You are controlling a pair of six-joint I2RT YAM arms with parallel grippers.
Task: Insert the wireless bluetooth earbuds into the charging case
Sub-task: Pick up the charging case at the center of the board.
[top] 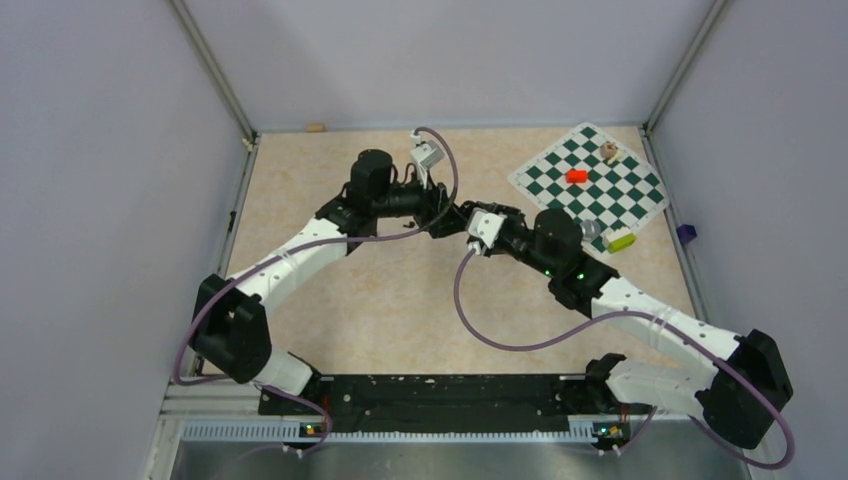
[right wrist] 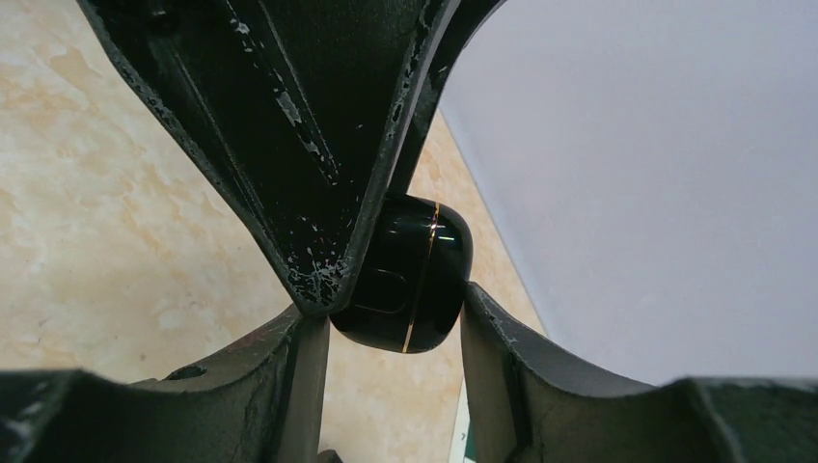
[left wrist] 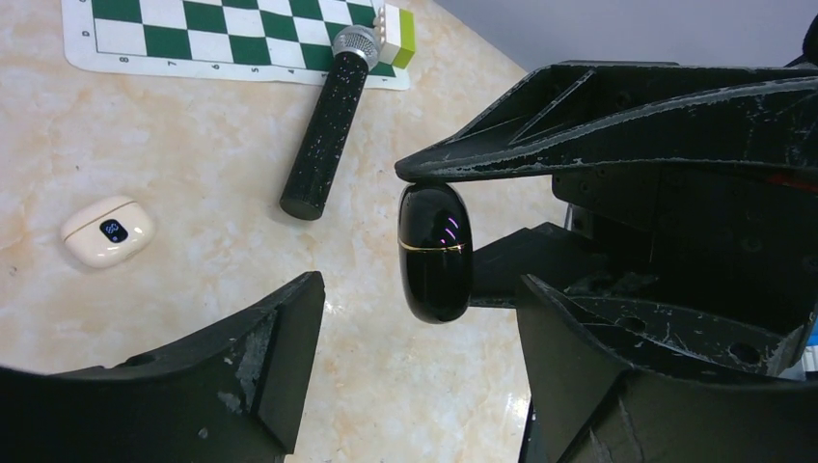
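The charging case (left wrist: 434, 253) is a glossy black rounded box with a thin gold seam, and it is closed. My right gripper (right wrist: 391, 313) is shut on it and holds it above the table; the case shows between its fingers in the right wrist view (right wrist: 417, 270). My left gripper (left wrist: 417, 285) is open, its wide-spread fingers on either side of the case with a gap on each side. In the top view the two grippers meet at mid-table, left (top: 445, 215) and right (top: 470, 217), and the case is hidden there. The earbuds lie on the table, by my left gripper in the top view.
A cream-coloured lump with a small display (left wrist: 108, 231) lies on the table. A long black cylinder with a silver tip (left wrist: 326, 130) lies by the checkered mat (top: 590, 185). A red block (top: 576, 176) and a yellow-green block (top: 621, 240) sit on the mat. Walls enclose the table.
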